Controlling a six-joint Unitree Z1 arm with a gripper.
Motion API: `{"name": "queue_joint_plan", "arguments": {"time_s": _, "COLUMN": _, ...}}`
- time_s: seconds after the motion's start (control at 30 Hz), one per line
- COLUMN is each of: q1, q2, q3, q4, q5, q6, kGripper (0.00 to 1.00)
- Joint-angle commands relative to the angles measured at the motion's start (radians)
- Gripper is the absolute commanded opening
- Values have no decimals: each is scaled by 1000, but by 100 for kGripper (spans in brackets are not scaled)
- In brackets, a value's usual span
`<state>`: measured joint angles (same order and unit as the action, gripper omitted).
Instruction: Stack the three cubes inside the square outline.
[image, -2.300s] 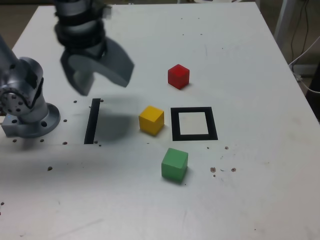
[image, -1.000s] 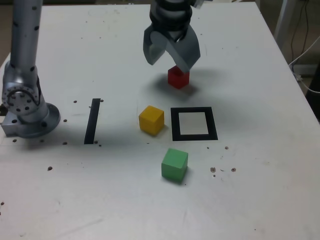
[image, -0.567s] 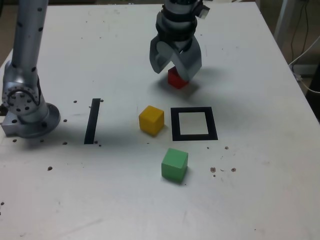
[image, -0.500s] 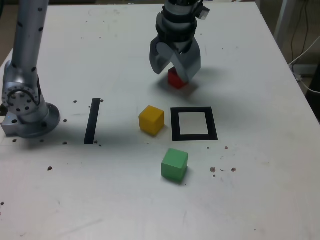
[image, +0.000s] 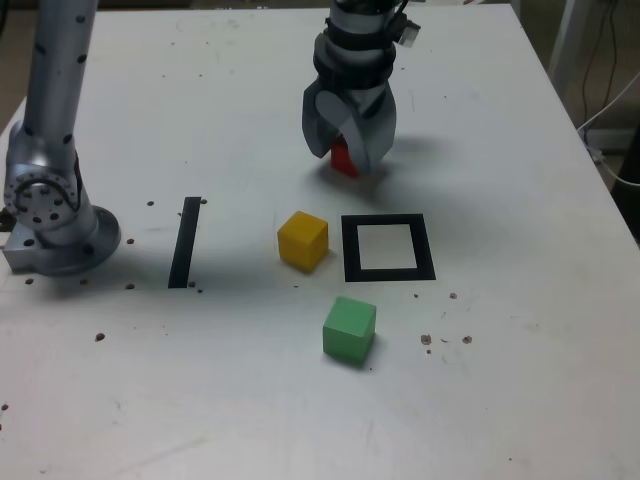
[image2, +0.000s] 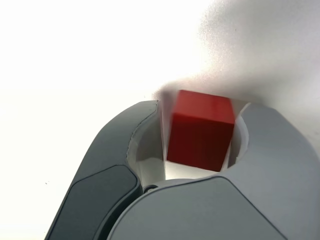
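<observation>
The red cube (image: 342, 158) stands on the white table at the back and is mostly covered by my gripper (image: 343, 160), which comes down over it from above. In the wrist view the red cube (image2: 200, 130) fills the gap between the two grey jaws of the gripper (image2: 200, 115), and both jaws press its sides. The yellow cube (image: 303, 240) sits just off the exterior view's left side of the square outline (image: 350, 250), whose white centre is bare. In front of the outline lies the green cube (image: 349, 329).
A straight black strip (image: 185, 242) lies on the table towards the exterior view's left, near the arm's base (image: 55, 220). Small dark specks dot the tabletop. Cables hang beyond the table's edge on the exterior view's right.
The gripper came from the exterior view's left, dropped over the red cube and narrowed its jaws from wide open until they met the cube's sides. The red cube has shifted slightly to the exterior view's left; no other cube has shifted.
</observation>
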<state>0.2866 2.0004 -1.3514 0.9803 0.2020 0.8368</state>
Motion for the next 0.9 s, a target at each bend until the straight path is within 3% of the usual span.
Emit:
{"name": "queue_joint_plan", "arguments": {"time_s": 0.0, "q1": 2, "q2": -2, "q3": 5, "q4": -7, "q5": -4, "q6": -2, "kGripper": 21}}
{"name": "queue_joint_plan", "arguments": {"time_s": 0.33, "q1": 2, "q2": -30, "q3": 8, "q4": -10, "q5": -28, "q6": -36, "kGripper": 14}}
{"name": "queue_joint_plan", "arguments": {"time_s": 0.5, "q1": -15, "q2": -66, "q3": -19, "q4": 41, "q5": -53, "q6": -107, "kGripper": 13}}
{"name": "queue_joint_plan", "arguments": {"time_s": 0.7, "q1": -102, "q2": -99, "q3": -63, "q4": 142, "q5": -76, "q6": -342, "kGripper": 13}}
{"name": "queue_joint_plan", "arguments": {"time_s": 0.87, "q1": -170, "q2": -112, "q3": -52, "q4": 142, "q5": -93, "q6": -594, "kGripper": 14}}
